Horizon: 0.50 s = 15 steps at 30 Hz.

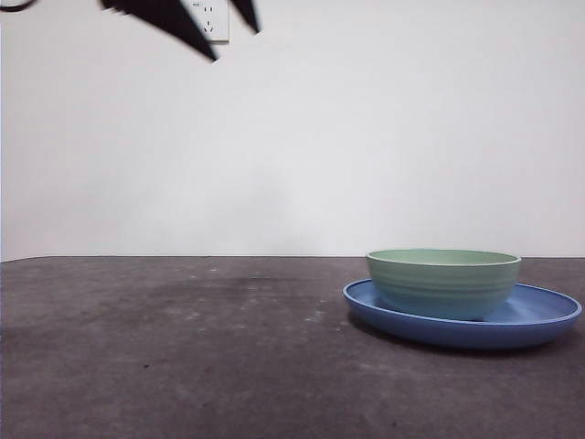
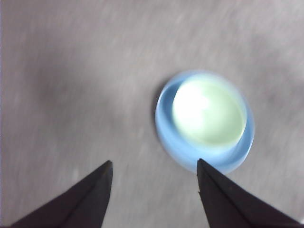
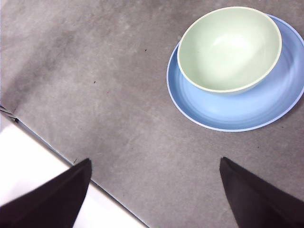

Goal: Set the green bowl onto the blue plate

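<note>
The green bowl (image 1: 443, 282) sits upright on the blue plate (image 1: 539, 320); both grippers' jaws are spread apart, holding nothing, well above the tabletop (image 1: 183, 347).

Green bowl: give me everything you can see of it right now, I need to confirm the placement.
The green bowl is pale mint, round, with faint horizontal ridges on its outer wall and a lighter rim. It looks like smooth plastic or glazed ware. It stands upright and empty, resting inside the blue plate, set off-centre on it in the right wrist view. Nothing else touches it; neither gripper is near it.
</note>
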{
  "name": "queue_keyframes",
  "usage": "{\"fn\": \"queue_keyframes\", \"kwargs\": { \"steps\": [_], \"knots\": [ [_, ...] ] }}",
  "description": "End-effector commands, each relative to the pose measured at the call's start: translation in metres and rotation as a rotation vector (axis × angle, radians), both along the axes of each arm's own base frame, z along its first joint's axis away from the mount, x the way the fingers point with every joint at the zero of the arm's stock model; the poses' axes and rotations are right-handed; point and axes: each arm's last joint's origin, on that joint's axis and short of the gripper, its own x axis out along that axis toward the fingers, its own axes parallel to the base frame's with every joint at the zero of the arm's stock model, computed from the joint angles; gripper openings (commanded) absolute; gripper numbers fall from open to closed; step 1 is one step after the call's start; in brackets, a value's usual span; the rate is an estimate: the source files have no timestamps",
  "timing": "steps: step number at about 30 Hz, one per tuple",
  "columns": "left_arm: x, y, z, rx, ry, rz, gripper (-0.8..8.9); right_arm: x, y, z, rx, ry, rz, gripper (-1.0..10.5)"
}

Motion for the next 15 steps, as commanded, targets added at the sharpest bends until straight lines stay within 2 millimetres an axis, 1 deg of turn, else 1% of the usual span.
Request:
{"fn": "queue_keyframes", "kwargs": {
  "steps": [1, 5, 9, 15],
  "knots": [
    [-0.015, 0.008, -0.01, 0.012, -0.013, -0.022, 2.9, 0.001, 0.0, 0.006, 0.006, -0.018, -0.002, 4.3],
    [-0.045, 0.025, -0.023, 0.0, -0.021, -0.03, 2.89, 0.001, 0.0, 0.006, 0.006, -0.018, -0.002, 4.3],
    [-0.073, 0.04, -0.033, -0.054, -0.012, -0.089, 2.89, 0.001, 0.0, 0.006, 0.005, -0.018, -0.002, 4.3],
    [-0.106, 0.056, -0.044, -0.113, -0.019, -0.198, 2.89, 0.001, 0.0, 0.005, 0.005, -0.018, -0.002, 4.3]
  ]
}}
